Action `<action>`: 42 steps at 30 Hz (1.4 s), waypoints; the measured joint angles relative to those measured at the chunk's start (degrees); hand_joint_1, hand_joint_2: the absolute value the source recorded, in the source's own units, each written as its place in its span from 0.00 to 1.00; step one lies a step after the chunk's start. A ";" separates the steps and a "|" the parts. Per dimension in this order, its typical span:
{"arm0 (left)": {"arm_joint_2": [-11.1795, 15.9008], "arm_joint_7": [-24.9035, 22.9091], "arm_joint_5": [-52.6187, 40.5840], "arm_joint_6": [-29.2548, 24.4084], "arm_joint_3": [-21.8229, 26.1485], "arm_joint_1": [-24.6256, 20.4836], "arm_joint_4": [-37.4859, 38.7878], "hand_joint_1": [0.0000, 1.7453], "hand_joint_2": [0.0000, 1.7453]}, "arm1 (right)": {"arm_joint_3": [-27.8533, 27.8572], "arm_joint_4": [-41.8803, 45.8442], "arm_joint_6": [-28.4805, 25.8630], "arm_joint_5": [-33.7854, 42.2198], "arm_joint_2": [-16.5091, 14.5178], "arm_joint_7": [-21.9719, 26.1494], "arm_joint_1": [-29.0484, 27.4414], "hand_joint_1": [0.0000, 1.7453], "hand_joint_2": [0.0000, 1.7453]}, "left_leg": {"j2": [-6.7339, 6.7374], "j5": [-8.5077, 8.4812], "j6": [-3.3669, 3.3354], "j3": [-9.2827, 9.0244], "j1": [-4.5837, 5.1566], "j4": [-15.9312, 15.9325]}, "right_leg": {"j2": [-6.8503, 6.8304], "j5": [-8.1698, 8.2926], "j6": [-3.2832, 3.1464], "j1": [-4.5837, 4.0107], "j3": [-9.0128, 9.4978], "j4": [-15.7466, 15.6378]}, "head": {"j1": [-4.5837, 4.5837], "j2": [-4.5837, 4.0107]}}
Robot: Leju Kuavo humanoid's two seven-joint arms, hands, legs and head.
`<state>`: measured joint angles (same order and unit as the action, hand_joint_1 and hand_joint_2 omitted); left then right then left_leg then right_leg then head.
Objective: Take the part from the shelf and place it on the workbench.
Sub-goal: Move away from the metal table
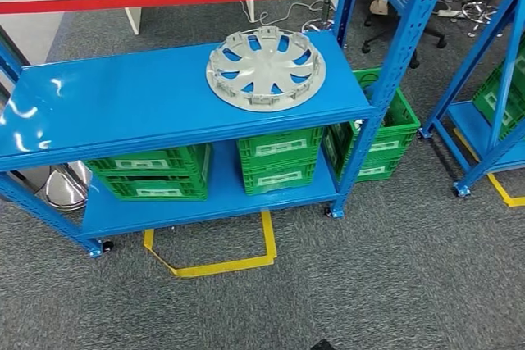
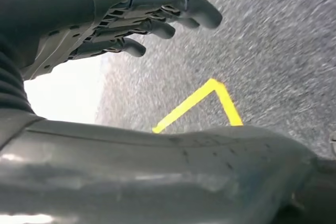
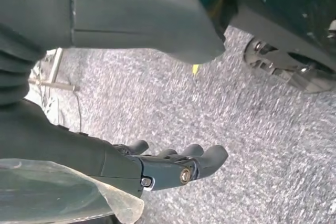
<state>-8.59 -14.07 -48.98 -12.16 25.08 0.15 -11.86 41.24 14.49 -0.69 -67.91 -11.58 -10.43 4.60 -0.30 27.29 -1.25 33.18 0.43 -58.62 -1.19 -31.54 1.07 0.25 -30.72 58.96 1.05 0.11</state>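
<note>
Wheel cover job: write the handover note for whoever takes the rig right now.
Left hand: holds nothing, fingers apart, hanging over the carpet.
Right hand: holds nothing, hanging over the carpet.
Wheel cover: lies flat on the top board of the blue shelf, toward its right end.
Done: nothing, the cover is untouched.
Left: reach in, lift the cover, carry it to the workbench.

Part (image 1: 266, 69): matt silver-grey plastic look, spoked. Shelf (image 1: 142, 96): glossy blue painted metal, smooth, light glare on top. Crates (image 1: 280, 160): green plastic, ribbed lattice walls. Floor (image 1: 372, 276): grey carpet, rough speckled weave; yellow tape (image 1: 268, 239) smooth. Left hand (image 2: 150, 19), right hand (image 3: 170, 166): dark, smooth, slightly shiny fingers.
</note>
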 joint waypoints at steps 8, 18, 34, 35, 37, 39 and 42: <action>1.28 2.52 8.58 2.10 -3.74 -0.06 -2.42 0.00 0.00 | -6.17 0.34 0.10 12.05 2.11 1.98 -3.12 0.00 0.00 | -0.15 0.13 -0.67 -0.77 -0.25 0.62 | 0.95 -3.03 1.19 0.38 -5.72 10.85 | -0.45 0.00; 3.37 5.48 19.26 4.67 -8.93 0.84 -5.90 0.00 0.00 | -14.62 0.72 0.17 26.70 4.32 4.04 -7.63 0.00 0.00 | -0.41 4.49 1.97 1.95 -0.39 -6.61 | 0.91 1.09 -1.19 0.65 0.17 -0.43 | -0.13 0.00; 5.72 10.07 35.29 8.55 -16.74 7.40 -5.95 0.00 0.00 | -27.85 7.58 0.33 48.90 7.65 7.43 -8.23 0.00 1.00 | 0.12 0.43 -0.73 -0.93 -0.54 0.61 | 0.95 -5.26 1.36 0.55 -3.33 7.79 | -0.55 0.00; 5.88 10.35 36.19 8.76 -17.19 6.94 -6.69 0.00 0.00 | -28.58 7.24 0.36 50.17 7.78 7.57 -9.13 0.00 1.00 | 0.13 0.49 -0.93 -0.93 -0.50 0.60 | 1.03 -6.82 1.59 0.60 -5.29 11.46 | -0.57 0.00; 6.09 10.83 37.80 9.19 -17.98 5.76 -8.53 0.00 0.00 | -29.91 6.04 0.40 52.37 8.09 7.81 -11.19 0.00 0.50 | 0.06 0.67 -1.09 -1.08 -0.46 0.57 | 1.07 -6.88 2.13 0.83 -7.33 14.58 | -0.57 0.00; 6.22 11.28 39.19 9.56 -18.76 4.43 -10.71 0.00 0.00 | -31.12 4.56 0.42 54.29 8.51 8.09 -13.32 0.00 0.00 | -0.06 1.00 -0.90 -1.38 -0.56 0.37 | 1.03 -2.86 2.78 1.30 -5.29 9.36 | -0.59 0.00; 6.80 11.81 41.20 10.05 -19.79 2.82 -13.51 0.00 0.00 | -32.95 2.74 0.44 57.09 8.94 8.52 -15.73 0.00 0.00 | -0.11 1.92 -0.12 -1.45 -0.31 -0.58 | 1.25 1.27 2.74 1.85 -1.04 0.46 | -0.55 0.00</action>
<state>-1.80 -2.26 -7.78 -2.11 5.29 2.98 -25.37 8.28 17.23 -0.25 -10.82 -2.64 -1.91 -11.13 -0.41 29.21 -1.37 31.73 0.12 -59.20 0.06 -30.27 3.81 2.10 -31.75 59.43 0.50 0.11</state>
